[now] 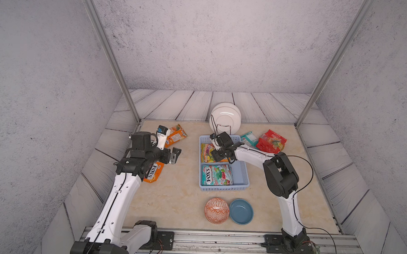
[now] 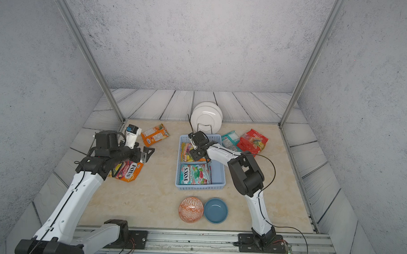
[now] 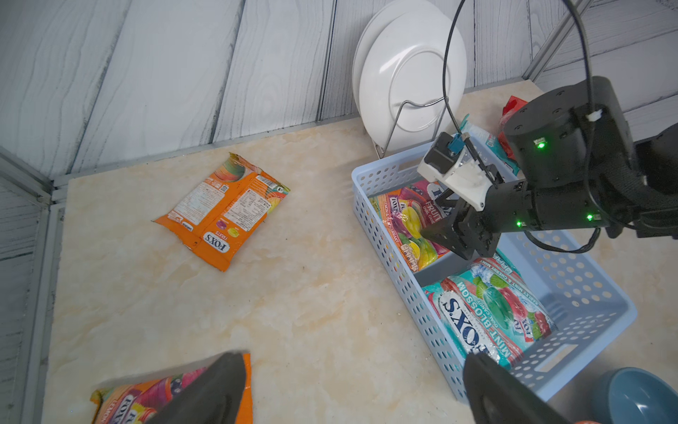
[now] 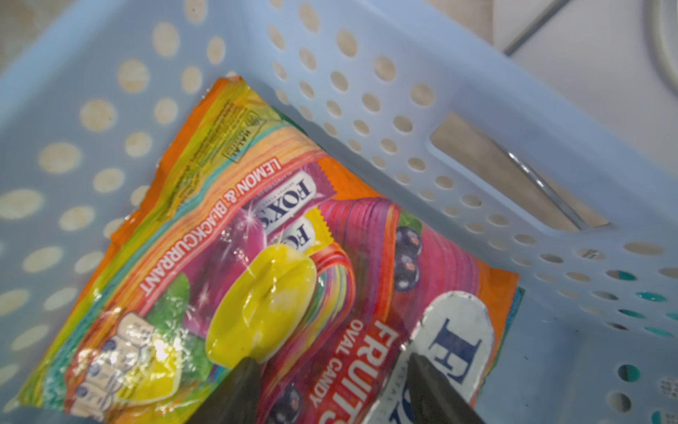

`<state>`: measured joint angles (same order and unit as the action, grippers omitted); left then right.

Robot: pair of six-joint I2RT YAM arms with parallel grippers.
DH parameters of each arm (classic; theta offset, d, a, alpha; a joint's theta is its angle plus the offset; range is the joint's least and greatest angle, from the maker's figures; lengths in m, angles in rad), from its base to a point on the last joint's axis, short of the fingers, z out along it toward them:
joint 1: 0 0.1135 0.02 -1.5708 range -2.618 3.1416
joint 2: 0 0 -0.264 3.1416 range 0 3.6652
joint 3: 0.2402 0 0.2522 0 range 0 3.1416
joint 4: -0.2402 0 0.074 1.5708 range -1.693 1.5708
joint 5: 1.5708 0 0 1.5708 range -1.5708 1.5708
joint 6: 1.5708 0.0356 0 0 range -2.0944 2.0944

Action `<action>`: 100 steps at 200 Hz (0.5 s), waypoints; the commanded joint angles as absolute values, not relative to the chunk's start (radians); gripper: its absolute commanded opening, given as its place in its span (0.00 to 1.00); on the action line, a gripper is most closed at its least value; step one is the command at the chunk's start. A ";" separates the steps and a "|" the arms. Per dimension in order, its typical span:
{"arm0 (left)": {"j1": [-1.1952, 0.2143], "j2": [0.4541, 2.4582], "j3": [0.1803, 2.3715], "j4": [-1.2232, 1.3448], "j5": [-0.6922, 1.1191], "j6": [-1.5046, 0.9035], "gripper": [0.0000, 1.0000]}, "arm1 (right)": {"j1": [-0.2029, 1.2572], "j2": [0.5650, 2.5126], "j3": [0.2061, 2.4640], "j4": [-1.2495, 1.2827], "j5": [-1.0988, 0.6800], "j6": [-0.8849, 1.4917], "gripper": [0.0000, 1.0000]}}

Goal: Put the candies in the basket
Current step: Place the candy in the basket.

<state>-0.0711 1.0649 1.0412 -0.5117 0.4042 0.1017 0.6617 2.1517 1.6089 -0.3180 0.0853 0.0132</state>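
While my right gripper [image 4: 330, 361] hangs over the fruit bag [image 4: 257, 257], jaws apart, it lies flat in the far compartment of the basket [image 4: 367, 55] (long axis crosswise); my left gripper [image 3: 352, 374] gapes wide.

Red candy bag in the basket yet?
No: the red bag sits outside the basket, beyond its far right corner, next to the teal bag.

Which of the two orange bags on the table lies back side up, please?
The far orange bag, showing its barcode; the near one shows its front.
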 commanded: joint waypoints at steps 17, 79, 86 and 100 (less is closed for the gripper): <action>-0.062 1.070 1.057 -0.506 0.324 0.141 0.99 | 0.662 1.969 1.589 -0.389 0.071 0.044 0.70; -0.052 1.084 1.060 -0.498 0.259 0.150 0.99 | 0.661 1.746 1.462 -0.406 0.112 0.016 0.75; -0.047 1.090 1.067 -0.504 0.259 0.148 0.99 | 0.662 1.723 1.451 -0.416 0.122 0.010 0.76; -0.030 1.098 1.082 -0.521 0.261 0.134 0.99 | 0.661 1.672 1.426 -0.443 0.149 0.006 0.77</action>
